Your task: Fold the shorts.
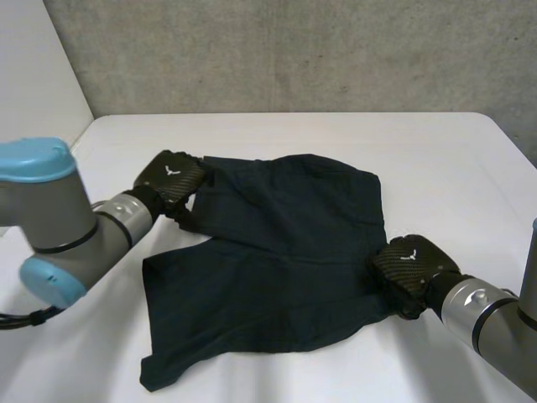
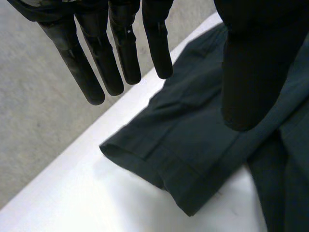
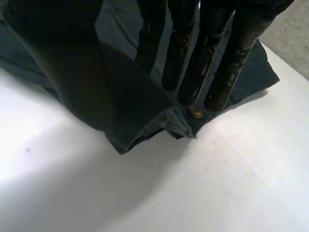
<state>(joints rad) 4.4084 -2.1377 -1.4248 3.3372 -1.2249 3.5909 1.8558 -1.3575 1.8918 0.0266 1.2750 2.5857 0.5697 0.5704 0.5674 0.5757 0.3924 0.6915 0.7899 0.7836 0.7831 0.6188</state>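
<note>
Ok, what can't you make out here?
- Right wrist view: whether the right hand grips the shorts; the hand covers the cloth beneath it.
- Same view: small brass piece on the shorts, too small to identify.
- Head view: left hand hides the shorts' edge under it.

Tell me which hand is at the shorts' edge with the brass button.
The right hand: its straight fingers end right at the brass button on the edge of the shorts. The left hand is over a plain hemmed corner with no button.
</note>
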